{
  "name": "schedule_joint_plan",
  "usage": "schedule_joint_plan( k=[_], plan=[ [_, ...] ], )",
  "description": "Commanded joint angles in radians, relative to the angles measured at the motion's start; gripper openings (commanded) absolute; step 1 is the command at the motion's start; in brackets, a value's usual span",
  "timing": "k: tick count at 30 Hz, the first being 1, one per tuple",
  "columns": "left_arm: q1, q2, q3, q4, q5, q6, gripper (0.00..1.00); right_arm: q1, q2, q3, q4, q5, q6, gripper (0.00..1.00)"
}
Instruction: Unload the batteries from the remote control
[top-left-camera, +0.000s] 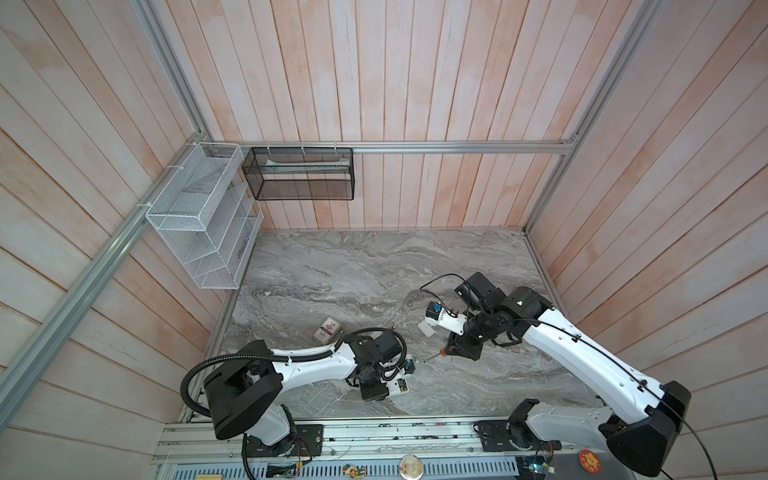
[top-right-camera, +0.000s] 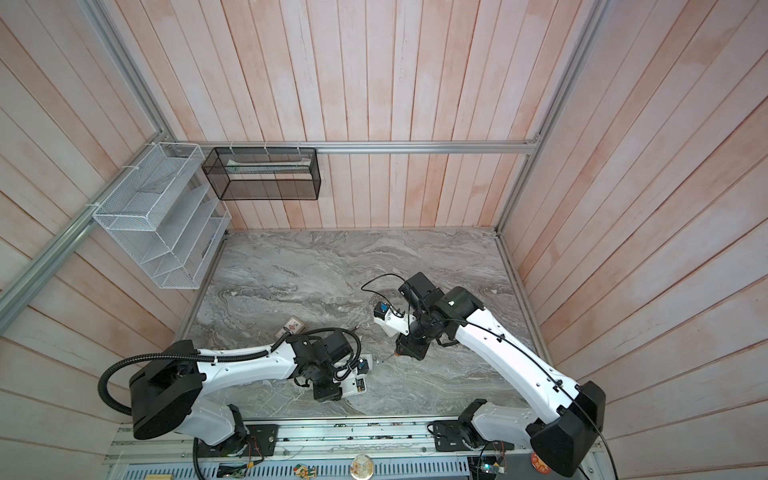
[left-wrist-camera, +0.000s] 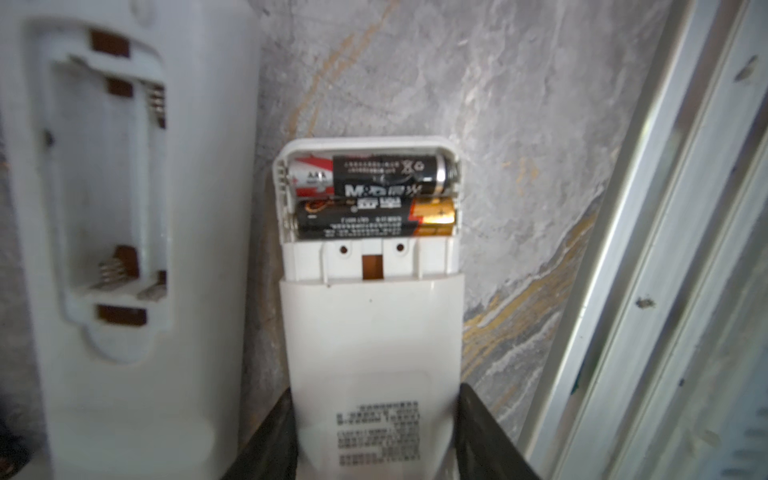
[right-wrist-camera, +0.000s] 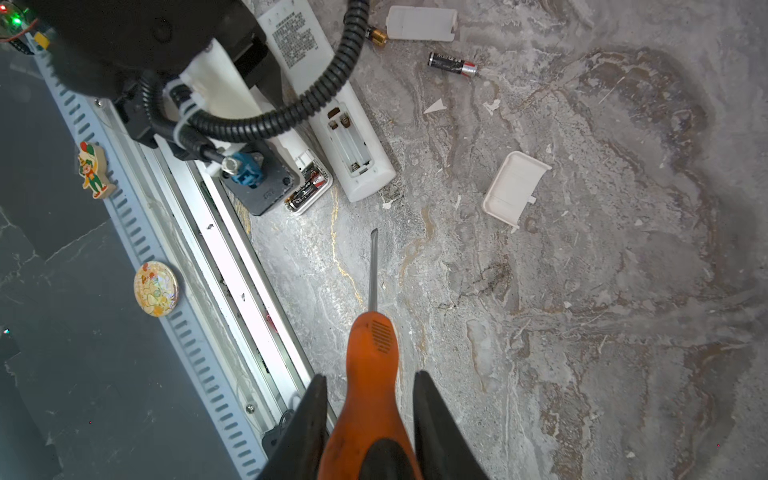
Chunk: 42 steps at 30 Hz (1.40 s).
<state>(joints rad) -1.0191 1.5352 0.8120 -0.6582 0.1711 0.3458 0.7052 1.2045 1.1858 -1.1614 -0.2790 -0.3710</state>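
The left claw (left-wrist-camera: 374, 395) pinched the white remote (left-wrist-camera: 370, 324) by its sides, 2 batteries (left-wrist-camera: 374, 203) seated in its open bay, while the right claw (right-wrist-camera: 370, 376) clamped an orange screwdriver (right-wrist-camera: 374, 353), blade short of that remote, 2 batteries (right-wrist-camera: 452, 64) loose on the counter (right-wrist-camera: 582, 311).

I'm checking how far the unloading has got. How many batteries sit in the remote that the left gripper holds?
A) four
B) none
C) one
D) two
D: the left wrist view shows two batteries side by side inside the uncovered remote clamped by the left gripper.
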Motion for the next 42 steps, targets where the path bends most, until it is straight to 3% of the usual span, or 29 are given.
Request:
schedule_joint_plan(
  k=[1,12,21,27,36,42],
  plan=[
    [0.007,0.024,0.015,0.052,-0.002,-0.008,0.53,-0.003,-0.032,-0.026,-0.015,-0.081,-0.058,0.13],
    [0.015,-0.108,-0.095,0.085,-0.037,0.047,0.80,-0.003,-0.086,-0.116,0.060,-0.166,-0.095,0.12],
    [0.034,-0.122,-0.127,0.077,-0.030,0.074,0.83,-0.003,-0.047,-0.144,0.092,-0.223,-0.086,0.12],
    [0.036,-0.095,-0.131,0.073,-0.018,0.086,0.77,-0.002,-0.016,-0.147,0.094,-0.222,-0.074,0.12],
    [0.037,-0.091,-0.131,0.066,0.001,0.100,0.52,-0.003,-0.002,-0.151,0.100,-0.215,-0.062,0.12],
    [0.037,-0.098,-0.128,0.065,0.005,0.105,0.47,-0.003,0.005,-0.147,0.104,-0.213,-0.053,0.12]
  ],
)
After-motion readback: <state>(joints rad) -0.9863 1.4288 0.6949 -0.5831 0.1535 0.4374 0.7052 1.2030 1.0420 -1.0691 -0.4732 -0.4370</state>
